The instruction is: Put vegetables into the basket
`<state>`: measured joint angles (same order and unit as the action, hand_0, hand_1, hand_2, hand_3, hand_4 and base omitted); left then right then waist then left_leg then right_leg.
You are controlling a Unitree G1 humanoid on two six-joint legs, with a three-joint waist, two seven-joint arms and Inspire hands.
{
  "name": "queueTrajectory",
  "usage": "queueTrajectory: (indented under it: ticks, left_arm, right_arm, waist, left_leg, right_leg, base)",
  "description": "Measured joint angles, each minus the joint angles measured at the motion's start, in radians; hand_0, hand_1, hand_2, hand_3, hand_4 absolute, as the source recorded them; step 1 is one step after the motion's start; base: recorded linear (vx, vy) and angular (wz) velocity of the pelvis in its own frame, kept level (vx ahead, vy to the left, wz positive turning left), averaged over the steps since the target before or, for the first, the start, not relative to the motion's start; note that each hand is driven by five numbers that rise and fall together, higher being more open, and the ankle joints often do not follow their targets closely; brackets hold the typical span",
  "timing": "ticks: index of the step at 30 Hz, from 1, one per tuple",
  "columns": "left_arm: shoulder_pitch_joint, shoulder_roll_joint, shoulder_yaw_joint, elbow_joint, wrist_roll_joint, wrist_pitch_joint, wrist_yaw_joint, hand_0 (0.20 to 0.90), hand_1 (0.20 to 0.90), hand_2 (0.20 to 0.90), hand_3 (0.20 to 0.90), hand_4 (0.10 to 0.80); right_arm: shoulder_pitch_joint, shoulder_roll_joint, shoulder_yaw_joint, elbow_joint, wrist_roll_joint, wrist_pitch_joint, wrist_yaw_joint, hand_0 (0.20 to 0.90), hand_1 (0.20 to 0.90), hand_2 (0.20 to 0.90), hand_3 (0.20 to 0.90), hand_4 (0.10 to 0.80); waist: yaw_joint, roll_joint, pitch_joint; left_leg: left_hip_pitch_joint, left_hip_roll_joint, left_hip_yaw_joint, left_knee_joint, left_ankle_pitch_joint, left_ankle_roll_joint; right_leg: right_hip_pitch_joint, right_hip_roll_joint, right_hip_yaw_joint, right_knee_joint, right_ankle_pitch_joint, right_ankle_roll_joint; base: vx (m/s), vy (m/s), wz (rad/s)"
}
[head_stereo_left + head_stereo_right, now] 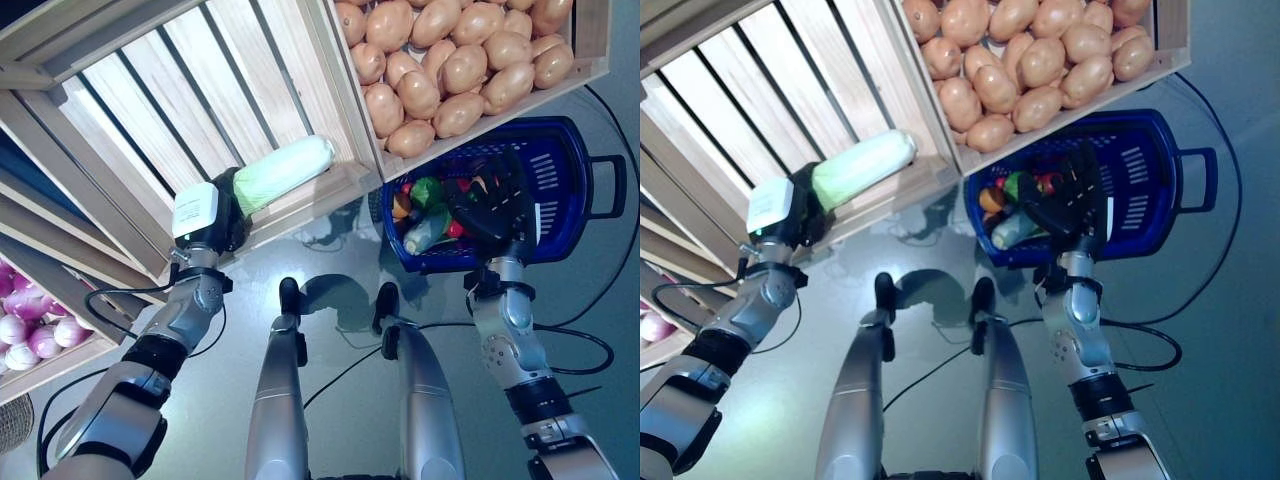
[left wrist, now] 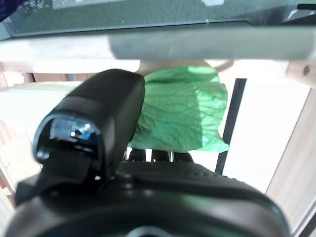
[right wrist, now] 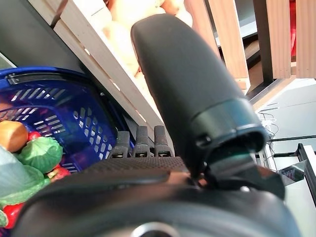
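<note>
A pale green cabbage lies at the low front edge of a slatted wooden crate. My left hand is starting to close round its near end; in the left wrist view the leafy cabbage shows just past the thumb. My right hand has its fingers spread over the inside of a blue plastic basket, which hangs above the floor. Inside the basket lie a green vegetable, an orange one and red ones. The right wrist view shows the basket beside my thumb.
A crate full of potatoes slopes right above the basket. Purple onions fill a lower crate at the far left. The basket's far handle sticks out to the right. Grey floor lies below.
</note>
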<state>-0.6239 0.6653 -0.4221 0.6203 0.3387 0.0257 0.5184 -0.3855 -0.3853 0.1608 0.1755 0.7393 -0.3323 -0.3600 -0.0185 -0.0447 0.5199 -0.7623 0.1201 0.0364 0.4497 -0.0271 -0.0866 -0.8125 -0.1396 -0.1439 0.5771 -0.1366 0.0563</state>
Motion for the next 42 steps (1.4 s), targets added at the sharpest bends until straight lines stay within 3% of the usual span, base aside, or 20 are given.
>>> queueTrajectory:
  ticks: [16, 25, 36, 42]
  left_arm:
    - [-0.002, -0.002, 0.012, 0.01, -0.004, -0.027, 0.044, 0.3, 0.3, 0.3, 0.3, 0.4]
    - [0.0, -0.019, 0.017, -0.004, -0.12, -0.101, 0.071, 0.3, 0.3, 0.3, 0.3, 0.4]
    - [0.121, -0.066, 0.158, -0.188, -0.203, -0.183, 0.071, 0.3, 0.3, 0.3, 0.3, 0.4]
    - [0.168, -0.116, 0.217, -0.267, -0.32, -0.219, 0.047, 0.3, 0.3, 0.3, 0.3, 0.4]
  right_arm:
    - [-0.001, 0.002, 0.001, 0.0, -0.028, 0.001, 0.0, 0.9, 0.9, 0.9, 0.9, 0.8]
    - [0.0, 0.011, 0.001, 0.0, -0.028, 0.001, -0.001, 0.9, 0.9, 0.9, 0.9, 0.8]
    - [0.044, 0.042, -0.003, -0.002, -0.035, 0.001, -0.001, 0.9, 0.9, 0.9, 0.9, 0.8]
    - [0.063, 0.049, -0.004, -0.019, -0.045, 0.001, -0.001, 0.9, 0.9, 0.9, 0.9, 0.8]
  waist:
    - [-0.005, -0.001, 0.0]
    - [-0.008, -0.005, 0.0]
    - [0.001, -0.014, 0.001]
    - [0.006, -0.014, 0.001]
  left_leg:
    - [-0.005, -0.002, 0.0, 0.009, -0.002, 0.002]
    - [-0.011, -0.002, -0.001, 0.007, -0.002, 0.002]
    - [-0.011, -0.004, -0.003, -0.002, -0.001, 0.002]
    - [-0.003, -0.005, -0.007, -0.005, 0.005, 0.001]
  right_leg:
    - [0.0, -0.002, 0.001, -0.002, 0.003, 0.004]
    - [0.0, -0.001, -0.002, -0.007, 0.006, 0.004]
    - [0.0, -0.002, -0.004, -0.013, 0.007, 0.004]
    - [0.009, -0.002, -0.006, -0.009, 0.007, 0.004]
  base:
    - [0.0, 0.0, 0.0]
    - [0.0, 0.0, 0.0]
    - [0.0, 0.0, 0.0]
    - [0.006, -0.008, 0.01]
